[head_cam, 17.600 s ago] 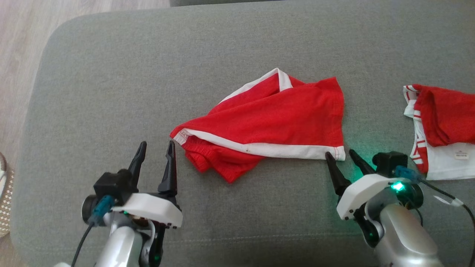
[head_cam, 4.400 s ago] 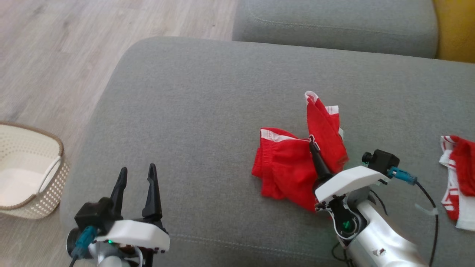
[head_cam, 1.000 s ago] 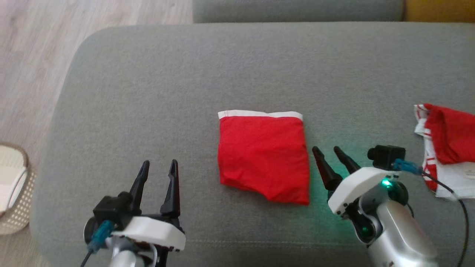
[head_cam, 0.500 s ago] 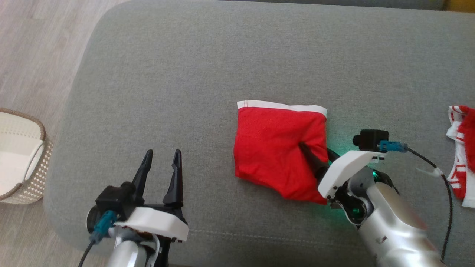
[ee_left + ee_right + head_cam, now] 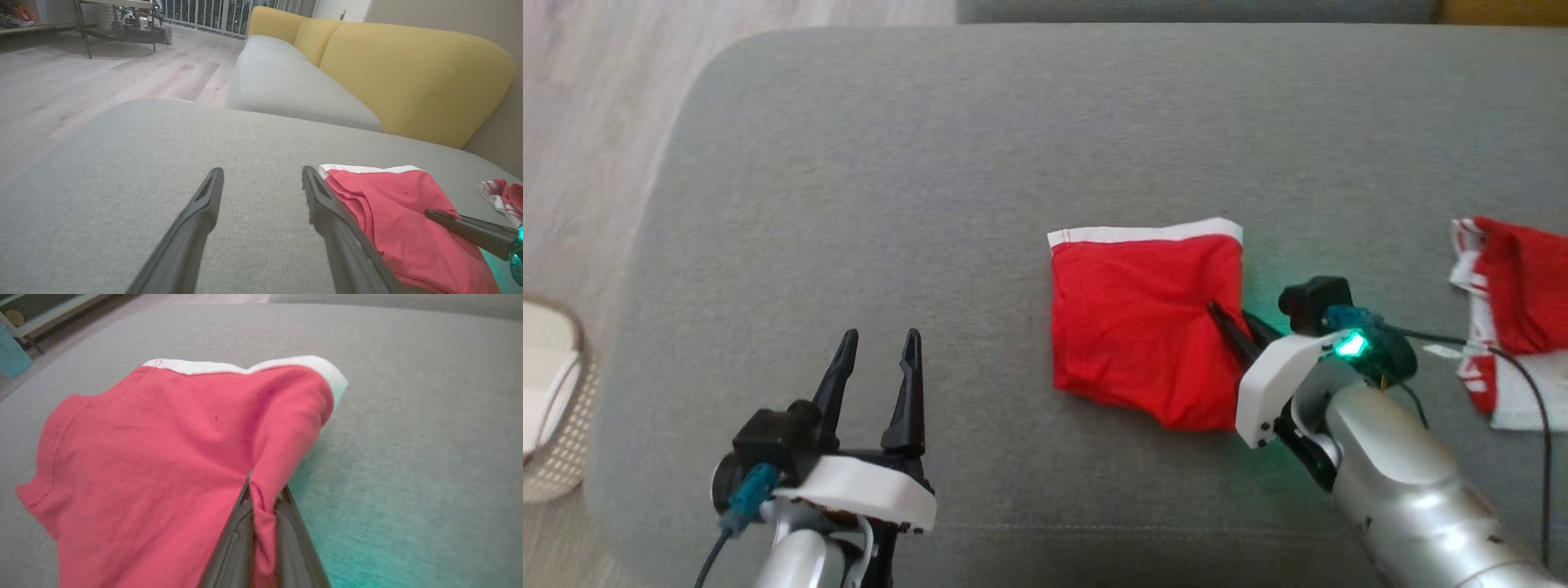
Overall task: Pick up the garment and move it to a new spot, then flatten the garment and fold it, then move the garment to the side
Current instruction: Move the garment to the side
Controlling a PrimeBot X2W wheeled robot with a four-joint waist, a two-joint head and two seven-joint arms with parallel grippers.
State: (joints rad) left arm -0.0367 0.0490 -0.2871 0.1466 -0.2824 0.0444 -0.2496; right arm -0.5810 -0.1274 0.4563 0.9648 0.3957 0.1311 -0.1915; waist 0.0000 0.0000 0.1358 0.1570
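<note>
My right claw [image 5: 1228,315] is pinched shut on the 3 o'clock edge of the folded garment [image 5: 1135,327], at my 1 o'clock on the sofa cushion [image 5: 890,204], left claw [image 5: 880,339] gaping empty, so I'd drag it sideways low and slow to keep the fold.

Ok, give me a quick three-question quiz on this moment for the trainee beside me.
1. True or false: the right gripper is shut on the right edge of the folded red garment.
2. The left gripper is: A) open above the grey cushion; B) shut on cloth; C) holding a basket.
3. Fill in: the other red-and-white garment lies to the robot's ___.
Key: 1 true; 2 A; 3 right.
</note>
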